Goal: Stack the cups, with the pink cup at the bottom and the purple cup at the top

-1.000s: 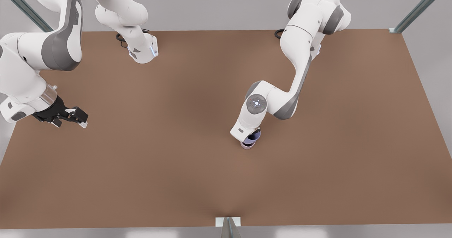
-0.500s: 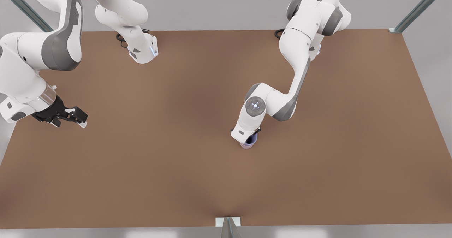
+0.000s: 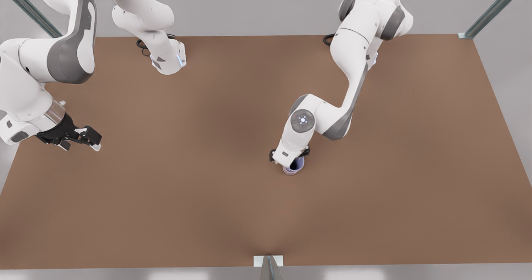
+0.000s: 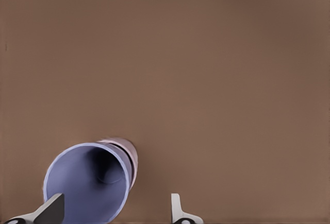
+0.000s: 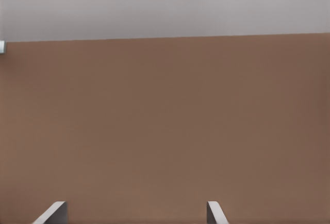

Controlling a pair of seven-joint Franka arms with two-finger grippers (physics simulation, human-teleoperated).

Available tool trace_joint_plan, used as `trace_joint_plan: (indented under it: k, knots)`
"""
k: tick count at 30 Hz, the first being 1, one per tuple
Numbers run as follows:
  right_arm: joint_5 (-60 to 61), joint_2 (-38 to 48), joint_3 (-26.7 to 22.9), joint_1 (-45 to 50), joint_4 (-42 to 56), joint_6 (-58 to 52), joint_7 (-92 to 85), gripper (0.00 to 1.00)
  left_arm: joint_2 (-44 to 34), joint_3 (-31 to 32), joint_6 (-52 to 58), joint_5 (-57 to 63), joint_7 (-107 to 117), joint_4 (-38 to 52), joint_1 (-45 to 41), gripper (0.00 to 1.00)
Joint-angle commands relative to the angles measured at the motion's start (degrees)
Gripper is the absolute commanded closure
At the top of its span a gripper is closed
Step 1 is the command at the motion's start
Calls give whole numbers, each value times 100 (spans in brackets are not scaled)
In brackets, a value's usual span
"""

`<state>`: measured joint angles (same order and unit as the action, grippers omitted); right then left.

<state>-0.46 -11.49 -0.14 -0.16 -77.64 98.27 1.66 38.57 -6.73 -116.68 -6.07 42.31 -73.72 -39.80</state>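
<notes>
Two cups in total: one purple cup (image 4: 87, 183) and one pink cup (image 4: 126, 149). The purple one sits nested inside the pink one, so they make one stack, seen in the front view near the table's middle as purple cup (image 3: 296, 165) over pink cup (image 3: 291, 172).

Two robot arms, one on the front view's left, one on the front view's right. Two grippers: left gripper (image 4: 116, 211) by the stack, fingers spread wide; right gripper (image 3: 92, 141) out over the table's left side in the front view, fingers apart.

One brown table (image 3: 208, 197). Two metal posts at the back corners. One small bracket (image 3: 268, 261) at the near edge.
</notes>
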Motion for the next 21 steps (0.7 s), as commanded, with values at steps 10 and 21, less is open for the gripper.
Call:
trace_joint_plan:
  k: [10, 21]
  knots:
    - [28, 15, -3, 7, 3, 43, 18, 0, -1449, -1965, 2773, -659, -4037, -81, 665, 0]
    - [37, 6, -3, -2, 3, 43, 18, 0, -2451, 919, 3064, 704, -4539, -107, 3066, 0]
